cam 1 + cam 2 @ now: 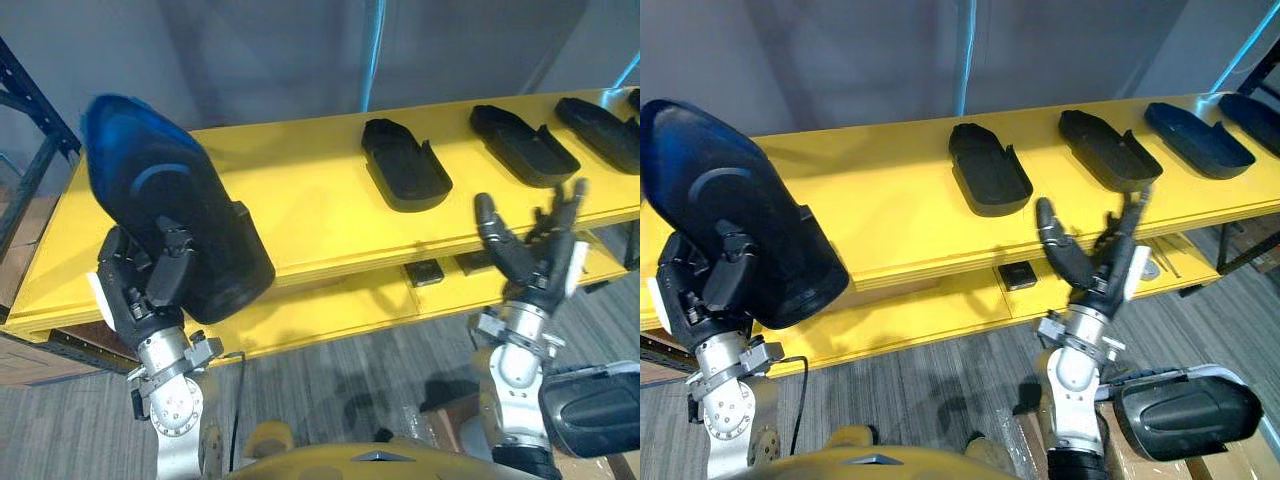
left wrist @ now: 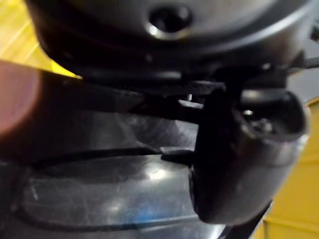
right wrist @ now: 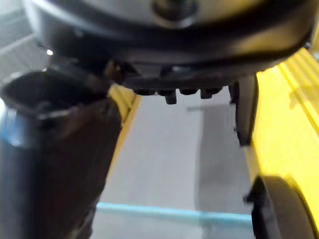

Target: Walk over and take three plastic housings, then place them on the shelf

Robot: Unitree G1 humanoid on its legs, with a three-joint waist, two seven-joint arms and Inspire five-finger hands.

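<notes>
Left hand (image 1: 148, 288): fingers curled round the lower end of the held housing (image 1: 170, 200), a large black plastic shell. The shell is tilted, with its rounded end up and away from the robot, over the left part of the yellow shelf (image 1: 300, 205). I cannot tell whether it touches the top board. In the left wrist view the thumb presses on its glossy black surface.

Right hand (image 1: 1095, 268): holds nothing, fingers spread wide and pointing up, thumb apart. It is just in front of the shelf's front edge, right of centre.

Top board: 4 more black shells lie hollow side up in a row, well apart from the held one.
- first housing (image 1: 988, 168), near the middle
- second housing (image 1: 1108, 148)
- third housing (image 1: 1198, 138)
- fourth housing (image 1: 1252, 118), cut by the frame edge

Lower board (image 1: 330, 312): a small dark square part (image 1: 1017, 275) lies below the first housing.
</notes>
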